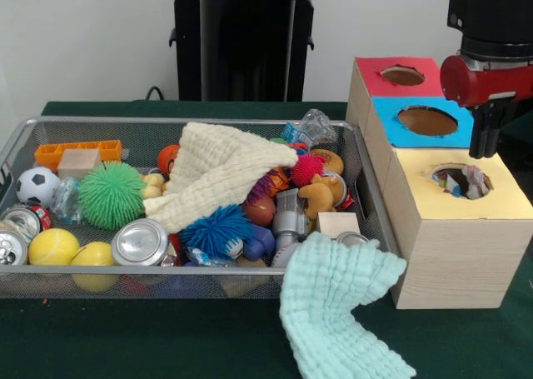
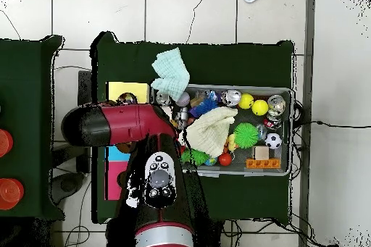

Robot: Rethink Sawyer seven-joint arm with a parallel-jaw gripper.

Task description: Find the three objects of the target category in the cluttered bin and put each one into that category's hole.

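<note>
My gripper [image 1: 484, 150] hangs from the red arm at the right, just above the yellow-topped box [image 1: 416, 179] and slightly behind its hole [image 1: 460, 181], where a few small things show inside. Nothing is visible in the gripper. The wire bin [image 1: 17, 142] holds a green spiky ball [image 1: 111, 194], a blue spiky ball [image 1: 215, 229], a pink spiky ball [image 1: 308, 168], a soccer ball [image 1: 36, 185], yellow balls [image 1: 53, 246], cans [image 1: 140, 242] and a brown plush toy [image 1: 319, 197]. In the overhead view the red arm [image 2: 119, 124] hides the gripper.
A cream cloth [image 1: 221, 171] lies over the bin's middle. A mint cloth [image 1: 341, 304] hangs over its front right corner. Behind the yellow box stand a blue-topped box [image 1: 391, 129] and a red-topped box [image 1: 371, 79]. An orange block [image 1: 79, 152] and a wooden block [image 1: 78, 164] sit at the bin's back left.
</note>
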